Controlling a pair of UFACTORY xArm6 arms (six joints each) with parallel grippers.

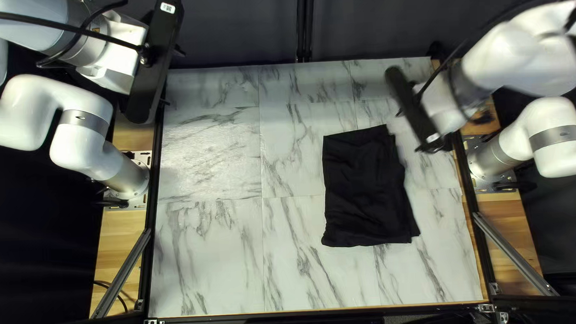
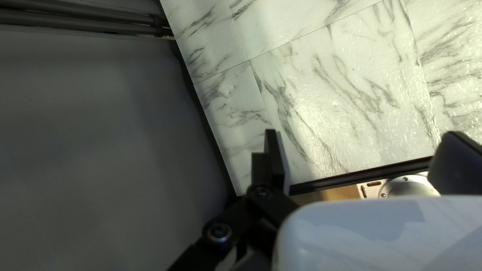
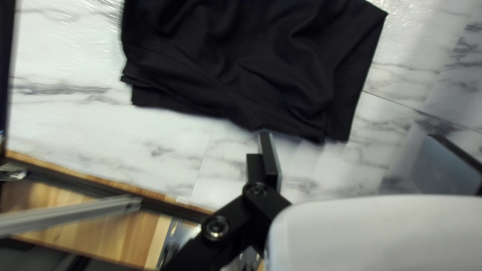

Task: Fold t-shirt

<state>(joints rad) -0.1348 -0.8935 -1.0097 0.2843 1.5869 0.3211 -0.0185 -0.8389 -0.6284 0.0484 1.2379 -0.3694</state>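
Note:
A black t-shirt (image 1: 367,189) lies folded into a rough rectangle on the marble-patterned table, right of centre in the top left view. My left gripper (image 1: 155,64) is held above the table's far left corner, well away from the cloth. My right gripper (image 1: 416,109) is raised beside the shirt's far right corner. Seen from the left wrist, the left gripper (image 2: 365,154) has its fingers wide apart with only table beyond them. In the right wrist view, wrinkled layers of the shirt (image 3: 251,60) lie ahead of the right gripper (image 3: 359,158), whose fingers stand apart and hold nothing.
Bare marble tabletop (image 1: 214,251) spreads to the left of the shirt. Dark rails run along the table's sides, with a metal brace (image 1: 513,252) at the right and another (image 1: 122,274) at the left. A dark curtain (image 2: 90,140) hangs beyond the table's edge.

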